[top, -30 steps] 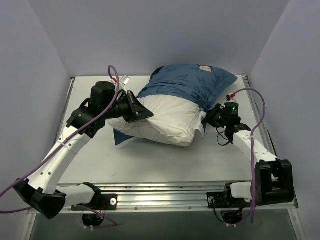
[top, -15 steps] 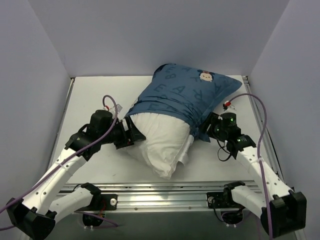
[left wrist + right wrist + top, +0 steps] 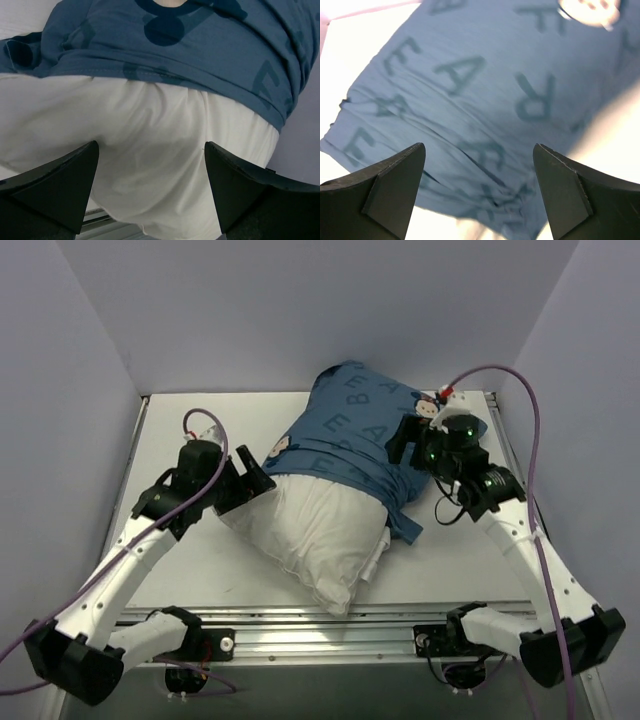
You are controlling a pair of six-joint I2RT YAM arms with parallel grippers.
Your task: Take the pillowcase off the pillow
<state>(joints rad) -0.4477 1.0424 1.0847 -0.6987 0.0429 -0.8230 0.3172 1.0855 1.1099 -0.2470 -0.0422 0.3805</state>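
1. Pillowcase [image 3: 360,435]: blue with darker letters. It lies at the far middle of the table [image 3: 190,560] and covers only the far part of the pillow.
2. Pillow [image 3: 320,530]: white, and its bare near end points toward the arm bases.
3. Top view only: shows the whole layout. The left gripper [image 3: 250,475] is at the pillow's left flank, and the right gripper [image 3: 405,440] is over the case's right side.
4. Left wrist view only: shows the case's stitched hem lying across the white cushion. Both fingers [image 3: 55,190] are spread wide with nothing between them.
5. Right wrist view only: shows wrinkled lettered cloth below, with a pale cartoon face [image 3: 590,10] at the upper edge. The fingers [image 3: 380,185] are wide apart and hold nothing.
6. Change from half a second ago: the right gripper has moved from the case's near right corner up over the fabric. The left gripper has shifted slightly farther back.
7. Change from a second ago: the pillow's bare end has swung from sideways toward the near edge.
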